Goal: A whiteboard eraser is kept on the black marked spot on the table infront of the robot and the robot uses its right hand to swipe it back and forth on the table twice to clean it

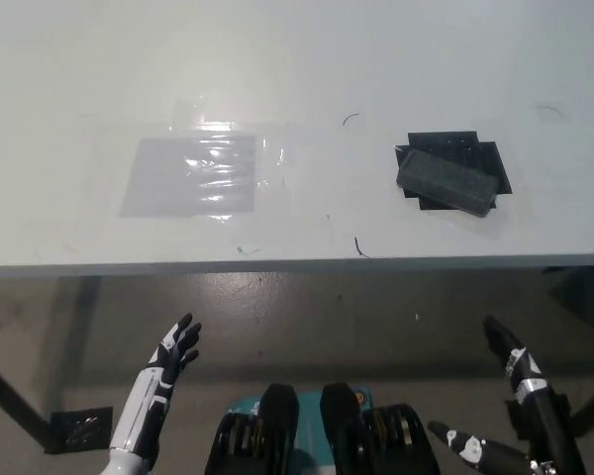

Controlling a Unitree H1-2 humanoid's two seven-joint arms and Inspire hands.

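Observation:
A dark grey whiteboard eraser (pixel 446 180) lies tilted on the black marked spot (pixel 493 163) at the right side of the white table (pixel 297 79). My black right hand (pixel 510 356) hangs below the table's front edge at the lower right, fingers extended, well short of the eraser and holding nothing. My white left hand (pixel 174 348) rests at the lower left, also below the table edge, fingers spread apart and empty.
A grey rectangle under shiny clear film (pixel 193 175) is taped on the table's left middle. Small pen marks (pixel 360 247) dot the surface near the front edge. Below the table edge is grey floor with a dark table leg (pixel 74 327).

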